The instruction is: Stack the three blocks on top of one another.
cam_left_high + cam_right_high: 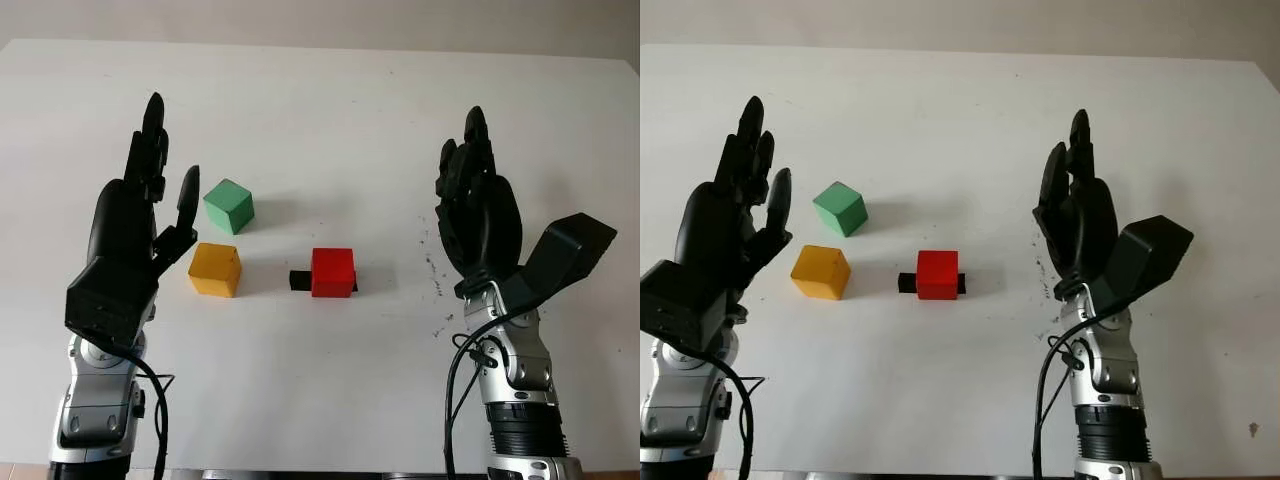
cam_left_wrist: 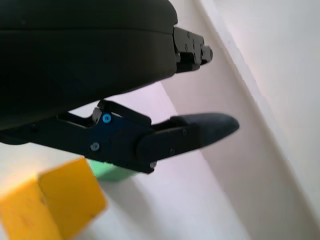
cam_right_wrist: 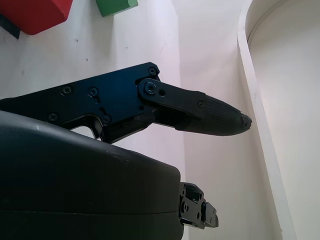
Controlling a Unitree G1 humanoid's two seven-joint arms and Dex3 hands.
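Three matte, solid-coloured cube blocks sat on the flat white tabletop [image 1: 330, 110], none stacked. The green cube block [image 1: 229, 206] was furthest back, turned so a corner faced the camera. The yellow cube block [image 1: 215, 269] sat just in front of it, near but not touching. The red cube block [image 1: 333, 272] was to the right of the yellow one, apart from both. A small black flat piece [image 1: 299, 280] stuck out from under or behind the red block on both sides; couldn't tell which.

Two hands, both glossy black hard shell with jointed segmented fingers, on silver metal forearms with black cabling. Left hand [image 1: 140, 215] was raised above the tabletop just left of the green and yellow blocks, open, holding nothing; its thumb [image 1: 186, 198] pointed toward the back of the table. Right hand [image 1: 477, 205] was raised well right of the red block, open, holding nothing.

Tabletop surface was smooth, with a scatter of small dark specks [image 1: 434, 270] near the right hand.

Count: 3 blocks, 2 hands, 1 black piece.
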